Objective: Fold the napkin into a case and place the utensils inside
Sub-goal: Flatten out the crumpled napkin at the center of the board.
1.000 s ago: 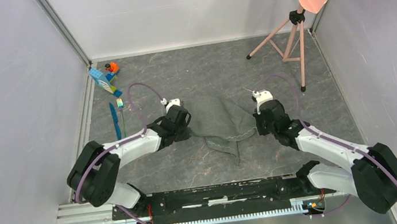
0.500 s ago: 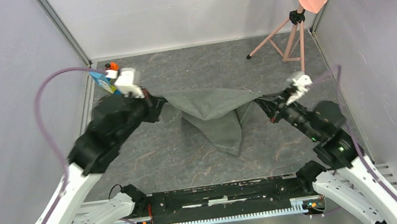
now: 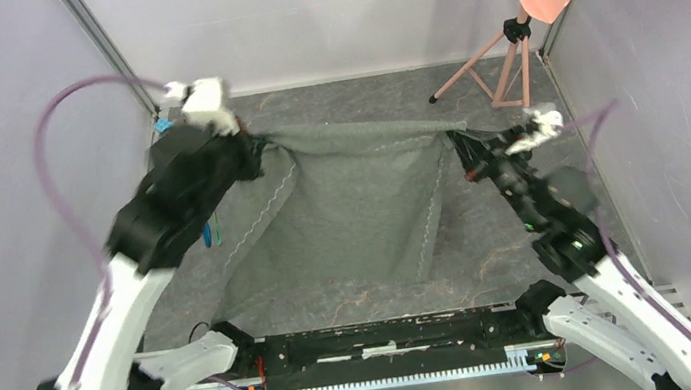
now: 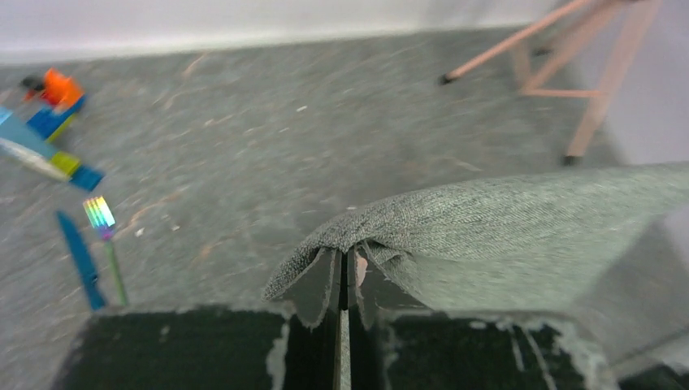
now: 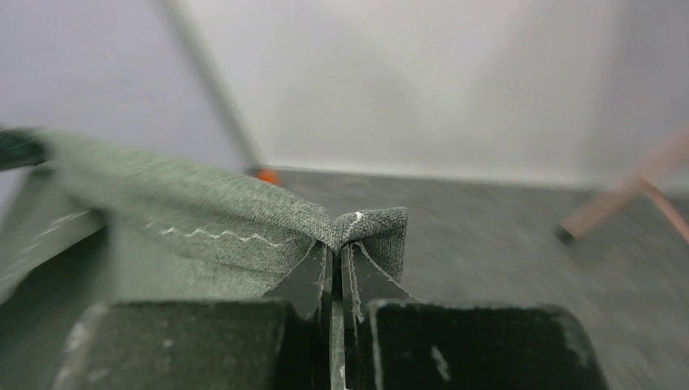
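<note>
1. We hold the napkin in the air, spread wide. The left jaws are clenched on one upper corner and the right jaws on the other. The top edge runs nearly straight between them, and the rest hangs toward the surface.
2. To do this step well, we judge that both corners should come down together under even tension. That way the cloth lands flat and the curled left edge does not tuck under.
3. We should lay it clear of the knife and fork, which lie side by side at the left, near the toy blocks.
4. There is no case yet: the cloth forms no pocket, and neither utensil is inside anything.
</note>
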